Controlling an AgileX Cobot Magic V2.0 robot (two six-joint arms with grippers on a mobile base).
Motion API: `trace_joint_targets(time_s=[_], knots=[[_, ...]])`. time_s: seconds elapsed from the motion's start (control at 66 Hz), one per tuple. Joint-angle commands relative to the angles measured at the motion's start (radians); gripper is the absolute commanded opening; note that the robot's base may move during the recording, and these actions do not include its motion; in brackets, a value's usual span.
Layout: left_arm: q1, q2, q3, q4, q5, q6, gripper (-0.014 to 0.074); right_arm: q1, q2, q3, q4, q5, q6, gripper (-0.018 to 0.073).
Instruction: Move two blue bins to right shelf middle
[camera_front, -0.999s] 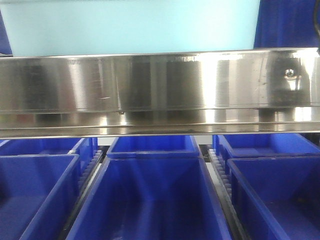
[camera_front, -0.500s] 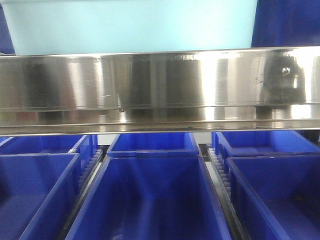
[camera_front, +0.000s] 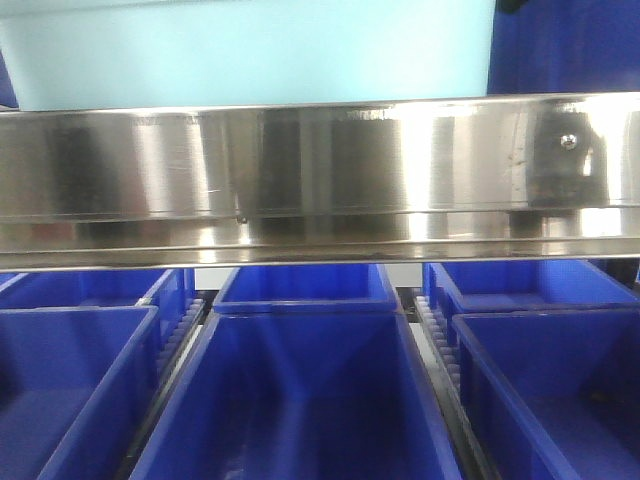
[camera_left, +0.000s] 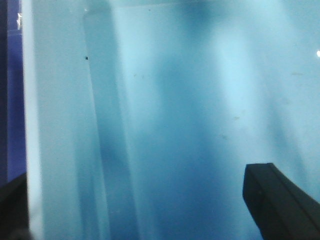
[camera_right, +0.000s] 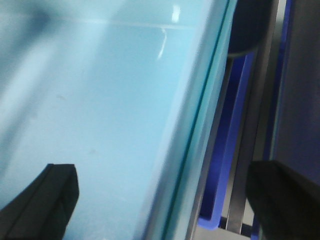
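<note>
- The pale blue bin (camera_front: 250, 50) sits on the upper level, above the steel shelf rail (camera_front: 320, 170); darker blue bins (camera_front: 300, 380) fill the row beneath.
- The left gripper (camera_left: 135, 205) stands spread, one finger outside the bin's left wall (camera_left: 55, 125), the other over its floor; the right gripper (camera_right: 160, 190) stands equally spread, astride the right rim (camera_right: 200, 130); neither pinches anything.
- We judge the grasp to be the step in hand; both pairs of jaws should close squarely on their walls, together; uneven closing could skew the bin against the rail.
- Whether a second bin nests inside, we cannot tell.
</note>
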Motion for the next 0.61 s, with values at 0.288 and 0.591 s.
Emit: trace_joint_targets(time_s=[0.288,0.591], knots=[[0.014,-0.013,-0.122,-0.045,0.089,-0.002,0.061,0.011,0.008,-0.13,0.003,0.027,-0.005,0.056],[0.14,-0.009,-0.149,-0.146,0.21,0.074,0.061,0.011,0.037,-0.129,-0.009,0.098,-0.005,0.056]])
